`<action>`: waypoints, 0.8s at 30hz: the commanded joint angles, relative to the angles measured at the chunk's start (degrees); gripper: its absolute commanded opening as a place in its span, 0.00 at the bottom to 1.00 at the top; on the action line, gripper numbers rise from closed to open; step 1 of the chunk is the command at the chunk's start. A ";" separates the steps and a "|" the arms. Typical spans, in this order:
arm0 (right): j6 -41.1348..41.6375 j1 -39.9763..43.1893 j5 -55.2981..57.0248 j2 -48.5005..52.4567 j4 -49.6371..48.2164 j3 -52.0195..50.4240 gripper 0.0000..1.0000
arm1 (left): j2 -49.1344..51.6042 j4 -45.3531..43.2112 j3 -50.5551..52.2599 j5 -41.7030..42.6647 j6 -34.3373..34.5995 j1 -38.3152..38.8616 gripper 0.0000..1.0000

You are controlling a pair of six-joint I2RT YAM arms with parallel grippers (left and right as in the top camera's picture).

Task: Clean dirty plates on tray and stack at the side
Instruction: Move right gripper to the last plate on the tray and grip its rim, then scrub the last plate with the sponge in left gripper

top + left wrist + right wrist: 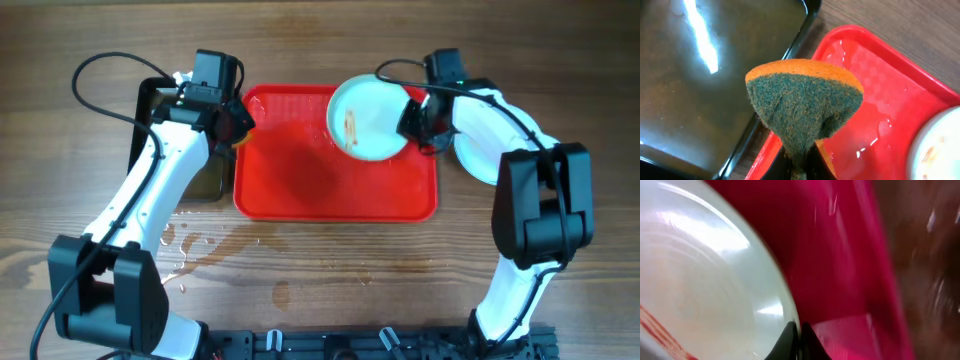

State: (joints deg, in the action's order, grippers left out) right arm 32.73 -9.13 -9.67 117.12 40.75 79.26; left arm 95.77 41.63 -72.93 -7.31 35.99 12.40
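The red tray (300, 180) lies in the middle of the table. My right gripper (415, 118) is shut on the rim of a pale plate (366, 118) with a reddish-brown streak and holds it tilted above the tray's back right corner. In the right wrist view the jaws (799, 337) pinch the plate's edge (705, 280) over the tray (840, 245). My left gripper (232, 120) is shut on an orange-and-green sponge (802, 107) above the tray's left edge (880, 100). Pale plates (478, 158) lie right of the tray, partly hidden by the right arm.
A black pan (160, 110) with dark water stands left of the tray, also in the left wrist view (705, 80). Water spots (190, 245) lie on the wooden table in front of the tray's left corner.
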 commanded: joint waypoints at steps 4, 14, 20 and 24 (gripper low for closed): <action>-2.34 -6.78 -4.00 -1.46 10.23 0.42 0.14 | -0.17 -0.20 -0.42 0.68 0.50 0.98 0.04; -17.51 -6.93 2.69 -1.68 -4.61 1.86 0.56 | -0.07 -0.22 -0.37 0.68 0.50 0.98 0.04; -17.46 -7.15 -1.49 1.60 -3.89 1.86 0.36 | 0.04 -0.17 -0.20 0.70 0.50 0.98 0.04; -14.10 -7.15 -6.84 1.99 -0.09 1.84 0.31 | 0.04 -0.17 -0.17 1.53 0.48 0.98 0.04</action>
State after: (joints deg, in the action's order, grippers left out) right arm 16.03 -16.19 -10.87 117.47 38.57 80.07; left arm 95.77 41.58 -72.93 -6.94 35.99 13.23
